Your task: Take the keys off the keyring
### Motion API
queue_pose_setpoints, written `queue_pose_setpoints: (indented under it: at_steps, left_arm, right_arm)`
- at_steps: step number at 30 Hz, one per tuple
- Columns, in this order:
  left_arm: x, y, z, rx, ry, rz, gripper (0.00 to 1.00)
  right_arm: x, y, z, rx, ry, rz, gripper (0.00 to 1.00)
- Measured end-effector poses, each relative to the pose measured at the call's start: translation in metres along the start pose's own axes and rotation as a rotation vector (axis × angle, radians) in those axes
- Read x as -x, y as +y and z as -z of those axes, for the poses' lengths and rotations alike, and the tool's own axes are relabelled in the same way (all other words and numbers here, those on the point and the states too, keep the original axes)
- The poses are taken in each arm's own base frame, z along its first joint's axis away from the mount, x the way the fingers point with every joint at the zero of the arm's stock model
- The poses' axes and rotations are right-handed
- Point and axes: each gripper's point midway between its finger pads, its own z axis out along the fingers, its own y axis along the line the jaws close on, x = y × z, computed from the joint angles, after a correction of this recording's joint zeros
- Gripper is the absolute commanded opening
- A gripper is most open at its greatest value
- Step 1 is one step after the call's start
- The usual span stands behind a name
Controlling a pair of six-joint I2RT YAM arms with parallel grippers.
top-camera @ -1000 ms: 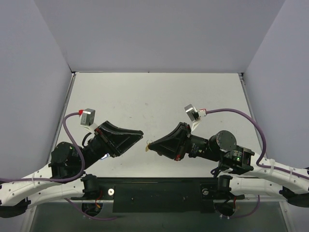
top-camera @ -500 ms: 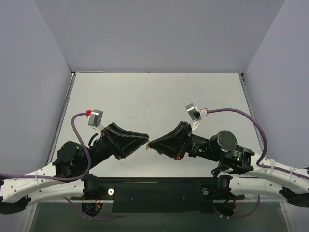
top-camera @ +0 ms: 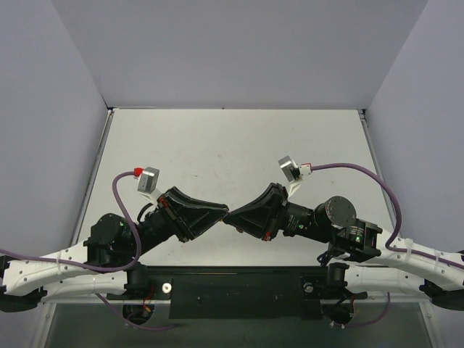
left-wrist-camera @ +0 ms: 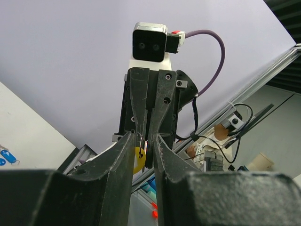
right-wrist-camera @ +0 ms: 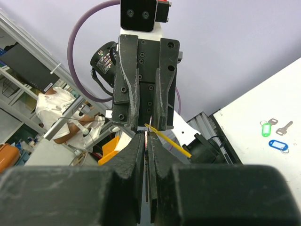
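Robotics lab, with a boxed-in test cell.
A white table stood enclosed by plain grey walls; beyond them were metal shelving, an aluminium rail, loose cables and a seated person in white.

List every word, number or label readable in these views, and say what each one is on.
No text can be read in any view.
keyring, its yellow tag: no print shows.
green tag: too small to read.
blue tag: too small to read.
blue tags at the left wrist view's edge: too small to read.
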Motion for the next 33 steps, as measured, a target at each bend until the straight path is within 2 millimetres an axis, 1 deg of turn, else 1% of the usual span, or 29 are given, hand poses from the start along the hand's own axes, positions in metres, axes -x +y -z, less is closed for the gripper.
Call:
queue_pose_setpoints:
  at_steps: [9,13,15,16,17,26,33]
  left_arm:
    - [0.0,-0.002,-0.003,-0.006,-0.014,-0.018,0.23]
    - [0.0,-0.002,-0.003,-0.005,-0.017,-0.027,0.17]
    - [0.001,-0.002,-0.004,-0.004,-0.018,-0.028,0.08]
    - [0.001,-0.002,-0.003,-0.005,-0.019,-0.027,0.02]
    - [0.001,-0.003,-0.003,-0.005,-0.02,-0.027,0.0]
    - [0.001,-0.006,-0.003,0.017,0.016,-0.058,0.0]
    - [-0.005,-0.012,0.002,0.033,0.109,-0.108,0.0]
  right_arm:
    - [0.0,0.0,0.0,0.002,0.001,0.0,0.0]
    - [0.0,0.001,0.0,0.003,0.001,0.0,0.0]
    - [0.0,0.001,0.0,0.003,0.0,0.0,0.0]
    - [0.0,0.001,0.0,0.002,0.001,0.0,0.0]
    - [0.0,0.001,0.0,0.004,0.001,0.0,0.0]
    - [0.0,0.003,0.001,0.014,0.001,-0.001,0.0]
    - [-0.006,0.007,0.002,0.034,0.033,-0.002,0.0]
